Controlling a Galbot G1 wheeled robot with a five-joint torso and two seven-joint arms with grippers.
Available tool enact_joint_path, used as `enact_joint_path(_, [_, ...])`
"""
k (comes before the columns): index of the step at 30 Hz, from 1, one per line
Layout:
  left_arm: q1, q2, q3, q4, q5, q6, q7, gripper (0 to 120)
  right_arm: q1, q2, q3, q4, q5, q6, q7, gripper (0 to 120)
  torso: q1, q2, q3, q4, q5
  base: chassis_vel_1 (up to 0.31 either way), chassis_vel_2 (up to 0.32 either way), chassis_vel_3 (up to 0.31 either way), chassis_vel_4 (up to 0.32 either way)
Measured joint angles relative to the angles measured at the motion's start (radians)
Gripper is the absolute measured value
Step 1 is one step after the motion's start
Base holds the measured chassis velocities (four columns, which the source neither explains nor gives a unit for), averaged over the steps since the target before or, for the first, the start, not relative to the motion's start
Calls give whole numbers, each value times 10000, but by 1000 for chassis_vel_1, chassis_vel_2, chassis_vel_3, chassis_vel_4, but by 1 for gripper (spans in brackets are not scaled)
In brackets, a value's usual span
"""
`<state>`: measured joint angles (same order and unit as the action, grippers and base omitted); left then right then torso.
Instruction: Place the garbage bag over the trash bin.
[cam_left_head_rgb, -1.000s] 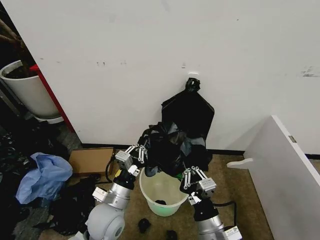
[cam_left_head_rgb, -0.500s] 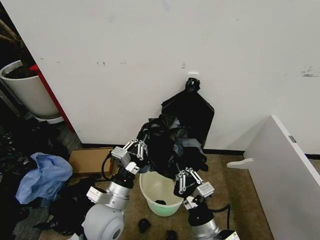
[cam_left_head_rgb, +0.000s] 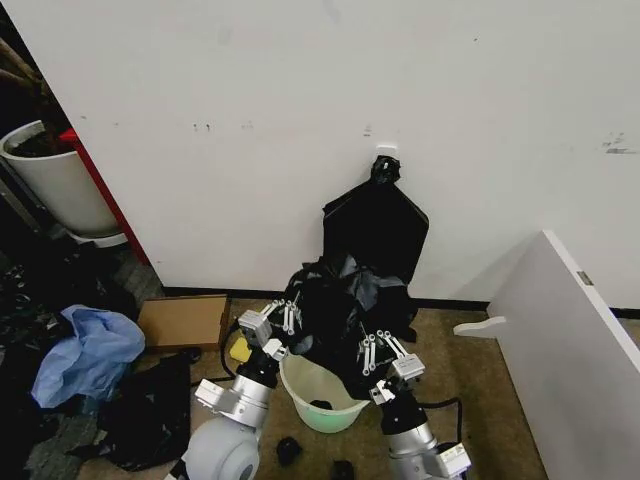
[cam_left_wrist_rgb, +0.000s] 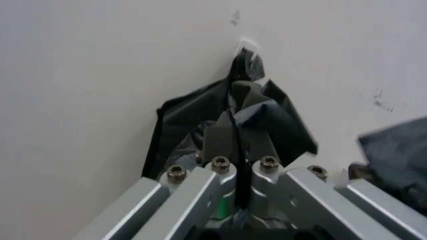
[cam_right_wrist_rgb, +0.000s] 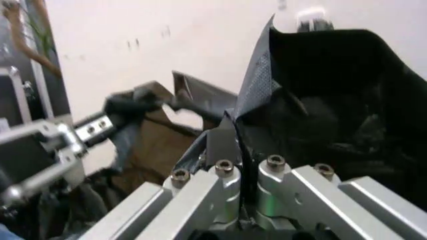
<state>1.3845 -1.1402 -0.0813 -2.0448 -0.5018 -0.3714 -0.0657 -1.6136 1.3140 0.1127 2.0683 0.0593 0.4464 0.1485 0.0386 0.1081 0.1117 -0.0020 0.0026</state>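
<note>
Garbage bag (cam_left_head_rgb: 343, 308) hangs crumpled above the trash bin (cam_left_head_rgb: 318, 392), partly covering its far rim. Left gripper (cam_left_head_rgb: 284, 314) and right gripper (cam_left_head_rgb: 377, 349) each pinch its plastic. Behind, a flat knotted black bag (cam_left_head_rgb: 376, 228) hangs against the wall (cam_left_head_rgb: 300, 120).

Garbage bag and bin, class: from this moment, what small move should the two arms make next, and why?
Probably lower and spread the bag's mouth over the rim. Both the left gripper and the right gripper are shut on the garbage bag, which hangs bunched above the far side of the trash bin. The near rim is uncovered, so the mouth likely needs widening toward it.
</note>
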Motion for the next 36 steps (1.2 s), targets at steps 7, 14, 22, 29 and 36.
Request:
enact_joint_path(7, [171, -79, 97, 343, -217, 63, -58, 0, 129, 7, 11, -468, -242, 17, 343, 0, 0, 0, 0, 0, 0, 0, 0, 0, 0])
enact_joint_path(14, [474, -211, 223, 552, -616, 188, -215, 0, 259, -223, 182, -593, -445, -224, 709, 0, 0, 0, 0, 0, 0, 0, 0, 0, 0])
enact_joint_path(22, [756, -499, 352, 587, -1950, 285, -143, 0, 496, -497, 600, -1121, -169, 854, -505, 0, 0, 0, 0, 1, 0, 0, 0, 0, 0])
enact_joint_path(29, [832, -655, 445, 699, -2957, 276, 355, 0, 764, -511, 740, -1908, 256, 1454, -1025, 0, 0, 0, 0, 0, 1, 0, 0, 0, 0])
enact_joint_path(36, [832, -228, 263, 464, -2771, 111, 1059, 0, 658, -507, 854, -1434, 351, 1453, -855, 0, 0, 0, 0, 1, -1, 0, 0, 0, 0])
